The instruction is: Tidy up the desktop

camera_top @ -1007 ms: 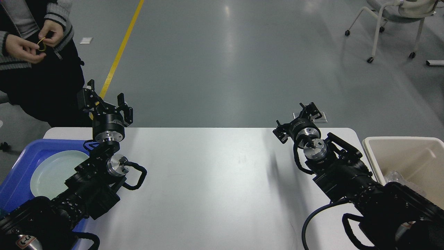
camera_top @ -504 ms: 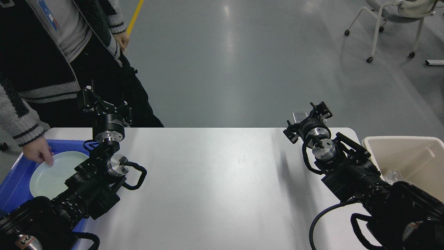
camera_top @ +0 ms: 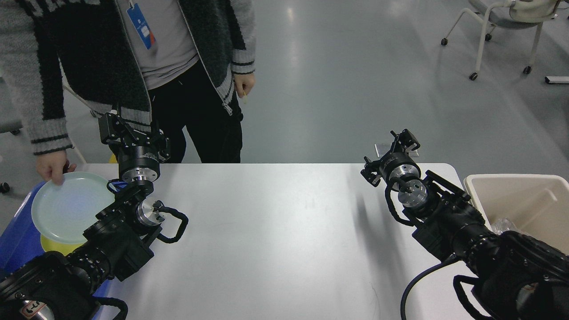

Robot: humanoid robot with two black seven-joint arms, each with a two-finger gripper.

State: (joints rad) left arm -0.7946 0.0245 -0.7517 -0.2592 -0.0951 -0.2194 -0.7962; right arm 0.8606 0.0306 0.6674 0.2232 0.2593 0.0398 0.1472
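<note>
The white desktop (camera_top: 275, 231) lies bare between my two arms. My left gripper (camera_top: 133, 129) hangs above the desktop's far left edge, its fingers spread, holding nothing. My right gripper (camera_top: 390, 152) hangs above the far right edge, fingers apart and empty. A person's hand (camera_top: 53, 166) holds a pale green plate (camera_top: 66, 206) lifted over the blue tray (camera_top: 15, 244) at the left. A yellow item (camera_top: 51, 244) shows under the plate in the tray.
The person (camera_top: 133, 53) stands close behind the desktop's far left edge, right behind my left gripper. A beige bin (camera_top: 515, 178) with crumpled clear plastic inside stands at the right. A wheeled chair (camera_top: 506, 18) is far back right.
The person stepped in closer and lifted the green plate out of the blue tray, which uncovers a yellow item. My right gripper shifted slightly right and back. My left arm stayed still.
</note>
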